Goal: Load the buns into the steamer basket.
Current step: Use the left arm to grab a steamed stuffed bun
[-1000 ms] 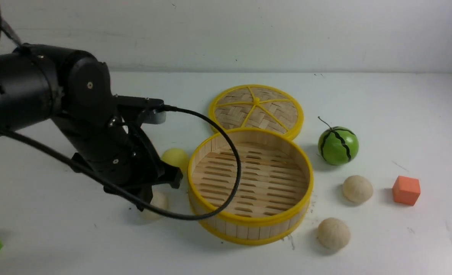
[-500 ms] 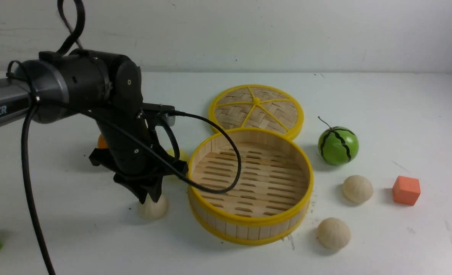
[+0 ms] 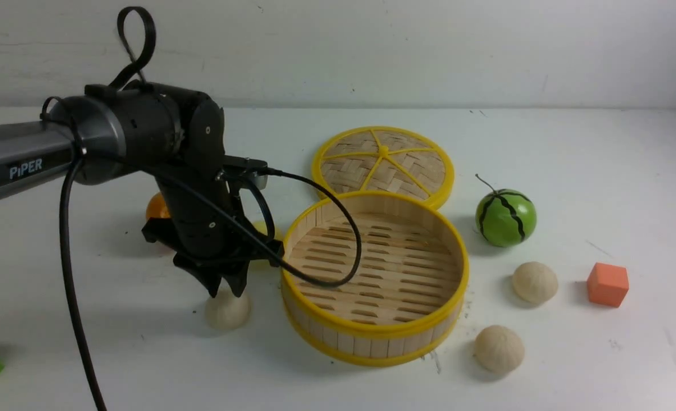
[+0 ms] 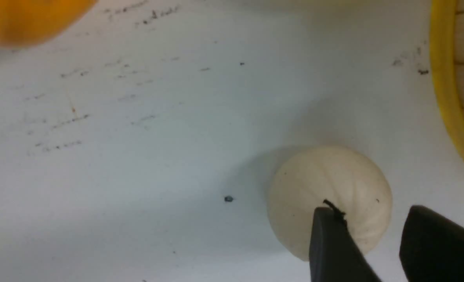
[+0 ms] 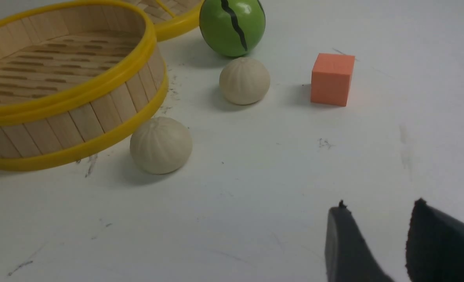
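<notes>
- We see the left gripper (image 3: 225, 292) hanging tips-down directly over a cream bun (image 3: 228, 311). Its jaws stand apart with nothing between them.
- That bun rests on the tabletop (image 3: 115, 342), just beside the left wall of the steamer basket (image 3: 366, 344) but not touching it, toward the near edge.
- In the left wrist view one finger crosses the bun's face and the other stands clear on the basket side. We judge the bun sits slightly off the gap's centre, away from the basket (a small sideways correction before descending).
- The bun is round, so it has no long axis to align with; any closing direction should serve.
- Room is tight only on the basket side. The pale yellow bun (image 3: 262, 230) and the orange (image 3: 156, 208) lie behind the gripper toward the far edge, and the left and near sides are open.
- The basket floor holds no bun.
- The right gripper (image 5: 379, 204) also has its jaws apart and empty. Two cream buns (image 3: 535, 282) (image 3: 499, 349) lie on its side, between the basket and the right edge, so we judge them its share.
</notes>
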Robot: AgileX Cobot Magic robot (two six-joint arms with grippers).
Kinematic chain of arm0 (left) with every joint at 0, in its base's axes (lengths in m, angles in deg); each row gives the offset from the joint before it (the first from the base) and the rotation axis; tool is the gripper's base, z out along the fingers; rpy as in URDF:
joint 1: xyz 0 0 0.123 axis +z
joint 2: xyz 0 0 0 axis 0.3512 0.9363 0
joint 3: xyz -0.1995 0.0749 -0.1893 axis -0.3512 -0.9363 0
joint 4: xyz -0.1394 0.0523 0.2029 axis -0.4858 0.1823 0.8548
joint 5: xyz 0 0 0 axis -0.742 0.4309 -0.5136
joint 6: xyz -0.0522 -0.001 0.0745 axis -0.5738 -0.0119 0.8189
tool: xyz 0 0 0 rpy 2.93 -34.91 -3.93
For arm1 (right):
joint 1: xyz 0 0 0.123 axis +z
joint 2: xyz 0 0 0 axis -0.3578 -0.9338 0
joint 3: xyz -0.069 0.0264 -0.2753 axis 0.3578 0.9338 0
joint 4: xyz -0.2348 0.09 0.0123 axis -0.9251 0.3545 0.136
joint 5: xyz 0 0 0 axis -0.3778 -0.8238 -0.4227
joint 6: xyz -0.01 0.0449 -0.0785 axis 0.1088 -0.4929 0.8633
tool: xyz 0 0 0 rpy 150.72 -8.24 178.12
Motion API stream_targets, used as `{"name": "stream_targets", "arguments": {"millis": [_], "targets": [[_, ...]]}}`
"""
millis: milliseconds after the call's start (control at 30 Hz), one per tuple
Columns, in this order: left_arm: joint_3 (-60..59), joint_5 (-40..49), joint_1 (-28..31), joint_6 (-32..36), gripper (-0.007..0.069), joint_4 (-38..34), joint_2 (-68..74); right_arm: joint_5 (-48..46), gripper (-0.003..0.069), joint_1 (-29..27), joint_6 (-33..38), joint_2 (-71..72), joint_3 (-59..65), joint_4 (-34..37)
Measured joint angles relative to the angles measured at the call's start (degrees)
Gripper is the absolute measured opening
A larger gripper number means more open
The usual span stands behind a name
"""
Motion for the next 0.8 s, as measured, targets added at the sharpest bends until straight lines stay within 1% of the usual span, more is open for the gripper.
{"name": "stream_targets", "arguments": {"millis": [400,667,800], "targets": [[0.5,0.9,0.0,0.0,0.0252,0.2,1.0,0.0,0.0239,0.0,0.0,0.0,0.0,0.0],[0.5,0.9,0.0,-2.1,0.0252,1.8,3.6,0.0,0.0239,0.0,0.0,0.0,0.0,0.0],[0.5,0.8,0.0,-2.3,0.0234,1.8,3.6,0.0,0.0239,0.0,0.0,0.0,0.0,0.0]]}}
